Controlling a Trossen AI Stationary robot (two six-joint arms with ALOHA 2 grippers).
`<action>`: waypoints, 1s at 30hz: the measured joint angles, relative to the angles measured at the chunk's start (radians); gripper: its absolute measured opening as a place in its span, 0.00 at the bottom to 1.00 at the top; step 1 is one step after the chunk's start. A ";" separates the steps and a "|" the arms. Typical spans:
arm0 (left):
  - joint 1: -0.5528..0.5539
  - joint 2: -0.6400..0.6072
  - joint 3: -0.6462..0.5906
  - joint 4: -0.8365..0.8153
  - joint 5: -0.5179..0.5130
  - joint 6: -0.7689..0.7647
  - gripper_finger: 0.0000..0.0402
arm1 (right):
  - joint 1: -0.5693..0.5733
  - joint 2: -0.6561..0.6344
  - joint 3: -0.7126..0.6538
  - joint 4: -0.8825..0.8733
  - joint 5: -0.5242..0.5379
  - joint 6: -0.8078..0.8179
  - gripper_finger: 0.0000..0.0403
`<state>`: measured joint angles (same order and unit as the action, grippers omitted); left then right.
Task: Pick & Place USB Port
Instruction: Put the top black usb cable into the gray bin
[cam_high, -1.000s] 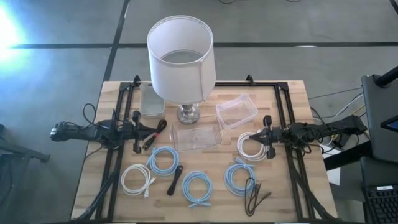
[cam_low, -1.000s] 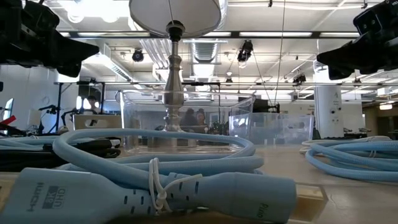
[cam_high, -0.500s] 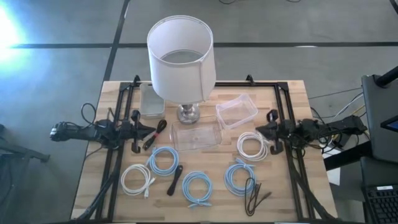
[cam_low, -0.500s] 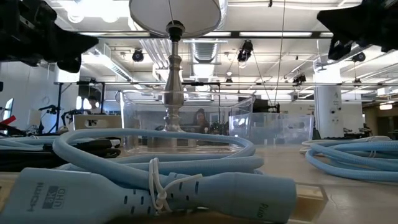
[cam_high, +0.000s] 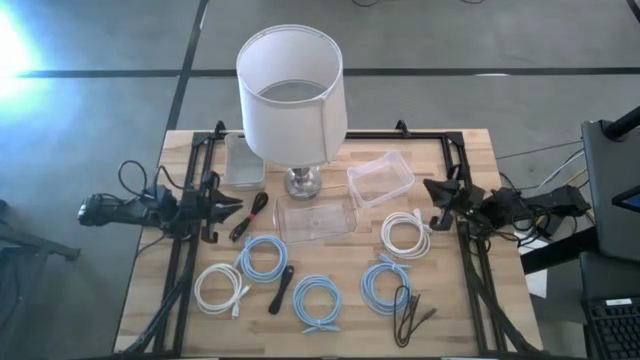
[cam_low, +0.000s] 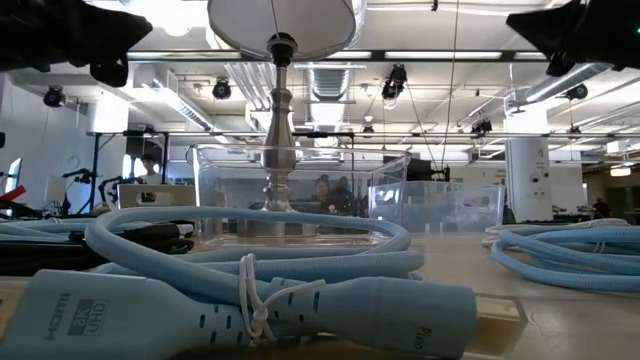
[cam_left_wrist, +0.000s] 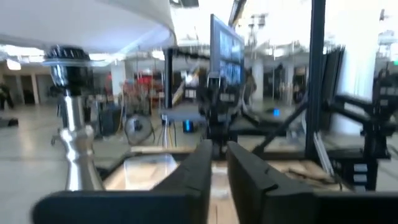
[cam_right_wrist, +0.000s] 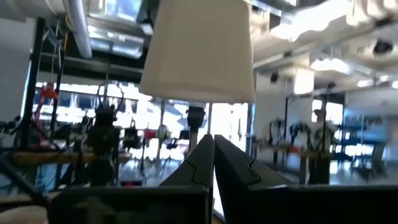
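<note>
Several tied cable coils lie on the wooden table (cam_high: 470, 150): white ones (cam_high: 220, 288) (cam_high: 405, 235), light blue ones (cam_high: 262, 257) (cam_high: 318, 300) (cam_high: 385, 285), a thin black cable (cam_high: 405, 315), a black-and-red lead (cam_high: 250, 215) and a black stick-shaped piece (cam_high: 282, 288). Which of these is the USB port I cannot tell. My left gripper (cam_high: 238, 204) (cam_left_wrist: 219, 165) hovers at the table's left, roughly level, with a narrow gap between its fingers and nothing in it. At the table's right, my right gripper (cam_high: 428, 185) (cam_right_wrist: 213, 146) is shut, empty and tipped upward.
A lamp with a white shade (cam_high: 290, 95) and a metal foot (cam_high: 303, 182) stands at the middle far side. Clear containers sit in front of it (cam_high: 318, 218), to its right (cam_high: 380, 178) and to its left (cam_high: 244, 160). People show in the room beyond.
Both grippers have risen above the table. My right gripper has also tipped its fingers from roughly level beside the white coil to pointing upward. No cable has moved.
</note>
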<state>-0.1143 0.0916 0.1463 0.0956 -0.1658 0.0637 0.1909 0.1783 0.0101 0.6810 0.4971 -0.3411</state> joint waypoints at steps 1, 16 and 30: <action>0.000 0.013 0.018 -0.029 -0.002 -0.001 0.21 | 0.000 0.000 0.000 0.005 -0.004 -0.006 0.02; 0.001 0.284 0.357 -0.624 -0.097 -0.271 0.43 | -0.005 0.045 0.048 -0.044 0.003 0.025 0.16; 0.001 0.618 0.290 -0.791 -0.077 -0.746 0.42 | -0.005 0.357 0.222 -0.042 0.003 0.073 0.35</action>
<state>-0.1131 0.7092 0.4368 -0.6958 -0.2431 -0.6823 0.1864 0.5354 0.2317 0.6389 0.4999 -0.2686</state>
